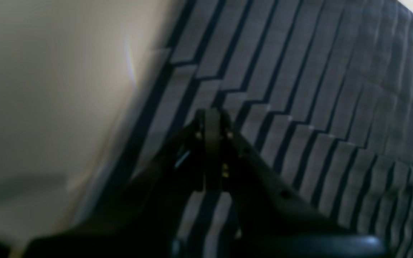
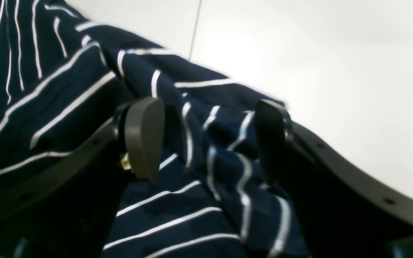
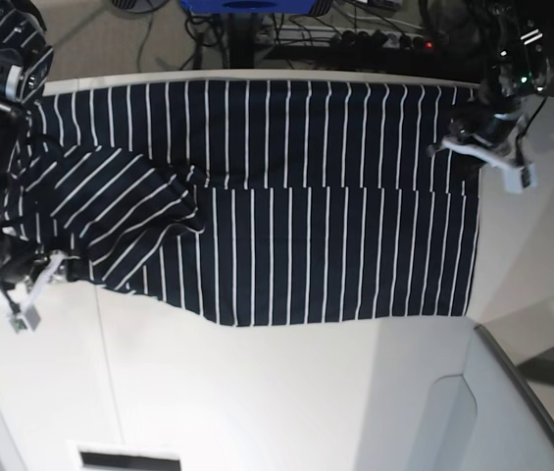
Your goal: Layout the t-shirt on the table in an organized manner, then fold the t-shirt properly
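Observation:
The t-shirt (image 3: 286, 196), navy with thin white stripes, lies spread wide across the white table (image 3: 277, 392). Its left part is bunched and creased (image 3: 120, 216). My right gripper (image 2: 208, 139) is open at that rumpled end (image 3: 46, 267). Its two fingers (image 2: 143, 138) straddle a ridge of gathered fabric (image 2: 210, 118) without pinching it. My left gripper (image 1: 212, 125) is shut, pads pressed together, at the shirt's opposite edge (image 3: 458, 145). Its tips are above the striped cloth (image 1: 299, 89); whether cloth is pinched between them does not show.
Cables and a power strip (image 3: 384, 37) run behind the table's far edge. A grey curved panel (image 3: 512, 392) rises at the lower right. A thin dark seam (image 2: 194, 28) crosses the tabletop beside the shirt.

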`<state>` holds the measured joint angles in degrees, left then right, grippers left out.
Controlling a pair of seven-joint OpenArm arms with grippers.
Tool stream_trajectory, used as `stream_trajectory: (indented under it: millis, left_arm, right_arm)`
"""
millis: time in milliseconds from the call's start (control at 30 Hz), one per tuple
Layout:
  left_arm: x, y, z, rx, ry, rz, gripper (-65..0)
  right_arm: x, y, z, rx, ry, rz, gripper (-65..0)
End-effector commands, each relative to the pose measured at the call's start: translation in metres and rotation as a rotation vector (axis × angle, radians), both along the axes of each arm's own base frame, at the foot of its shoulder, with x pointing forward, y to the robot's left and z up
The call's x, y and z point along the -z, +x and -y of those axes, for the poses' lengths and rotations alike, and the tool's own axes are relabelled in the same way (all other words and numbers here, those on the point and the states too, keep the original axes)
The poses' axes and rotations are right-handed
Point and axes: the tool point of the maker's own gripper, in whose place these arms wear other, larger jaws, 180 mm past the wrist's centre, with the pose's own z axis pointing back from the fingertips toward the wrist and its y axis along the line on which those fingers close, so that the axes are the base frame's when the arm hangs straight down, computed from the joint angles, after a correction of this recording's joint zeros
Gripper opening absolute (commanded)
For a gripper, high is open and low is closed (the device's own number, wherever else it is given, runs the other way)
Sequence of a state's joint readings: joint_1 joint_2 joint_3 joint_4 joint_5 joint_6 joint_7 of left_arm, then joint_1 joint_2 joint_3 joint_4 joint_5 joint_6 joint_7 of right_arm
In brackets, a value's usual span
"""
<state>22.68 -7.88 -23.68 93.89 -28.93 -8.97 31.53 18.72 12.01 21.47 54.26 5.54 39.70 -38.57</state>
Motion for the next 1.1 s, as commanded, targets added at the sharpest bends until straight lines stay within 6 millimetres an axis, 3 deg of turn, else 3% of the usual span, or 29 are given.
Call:
stream_trajectory:
  millis: [0, 133, 233, 367, 467, 600, 667, 833, 967, 1067]
  left_arm:
    - [-0.011, 0.009, 0.005, 0.032, 0.015, 0.040, -65.0]
    - [-0.011, 0.026, 0.050, 0.150, -0.003, 0.053, -65.0]
    - [-0.016, 0.045, 0.122, 0.325, -0.078, 0.087, -65.0]
    - [-0.040, 0.073, 0.214, 0.528, -0.161, 0.173, -65.0]
    - [-0.047, 0.086, 0.266, 0.622, -0.210, 0.194, -65.0]
    - [-0.021, 0.089, 0.318, 0.712, -0.252, 0.111, -65.0]
    - [-0.003, 0.087, 0.334, 0.732, -0.265, 0.051, -65.0]
    - [0.045, 0.078, 0.347, 0.719, -0.265, -0.041, -65.0]
    - [0.072, 0.066, 0.344, 0.719, -0.241, -0.082, -65.0]
    - [0.078, 0.062, 0.341, 0.712, -0.239, -0.096, -65.0]
  right_arm:
    - [-0.019, 0.019, 0.006, 0.004, 0.000, 0.063, -27.6]
    - [-0.014, 0.016, 0.003, 0.005, 0.010, 0.045, -27.6]
    - [-0.013, 0.016, 0.002, 0.005, 0.014, 0.048, -27.6]
    - [-0.013, 0.016, 0.003, 0.005, 0.011, 0.045, -27.8]
    - [-0.011, 0.014, 0.001, 0.004, 0.015, 0.042, -28.1]
    - [-0.008, 0.011, 0.001, 0.005, 0.016, 0.037, -29.0]
    - [-0.008, 0.010, 0.001, 0.005, 0.016, 0.036, -34.5]
    - [-0.007, 0.009, 0.001, 0.004, 0.015, 0.030, -64.7]
    - [-0.008, 0.009, 0.001, 0.003, 0.011, 0.033, -64.8]
    - [-0.008, 0.010, 0.002, 0.003, 0.010, 0.033, -64.8]
